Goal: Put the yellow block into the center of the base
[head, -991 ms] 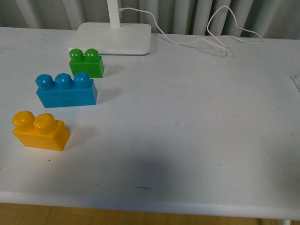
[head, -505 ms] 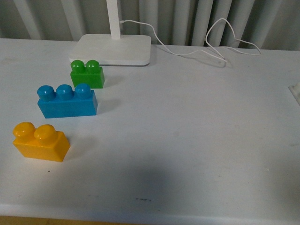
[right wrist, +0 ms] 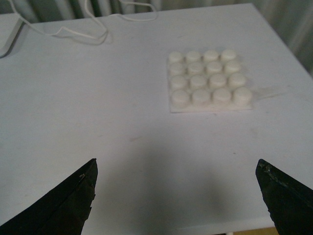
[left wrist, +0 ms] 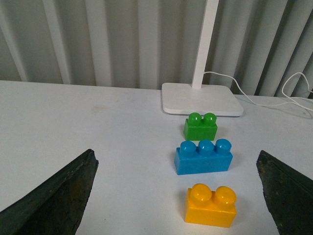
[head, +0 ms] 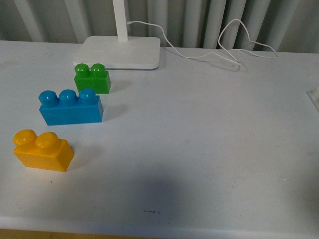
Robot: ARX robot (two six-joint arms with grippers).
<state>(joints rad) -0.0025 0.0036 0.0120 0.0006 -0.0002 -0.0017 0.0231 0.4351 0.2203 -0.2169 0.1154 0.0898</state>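
Note:
The yellow block (head: 43, 150) lies on the white table at the front left, two studs up. It also shows in the left wrist view (left wrist: 212, 205), ahead of my open left gripper (left wrist: 178, 196) and between its two dark fingers (left wrist: 54, 200). The base (right wrist: 210, 81), a white studded plate, shows in the right wrist view, ahead of my open, empty right gripper (right wrist: 176, 196). In the front view only a sliver of the base (head: 315, 97) shows at the right edge. Neither arm shows in the front view.
A blue three-stud brick (head: 71, 107) and a green two-stud brick (head: 92, 78) stand behind the yellow block. A white lamp foot (head: 121, 53) and its cable (head: 219, 50) lie at the back. The table's front edge (head: 159, 231) is close.
The front view has tilted up a little since one second ago, so everything sits lower in the picture. No block has moved on the table.

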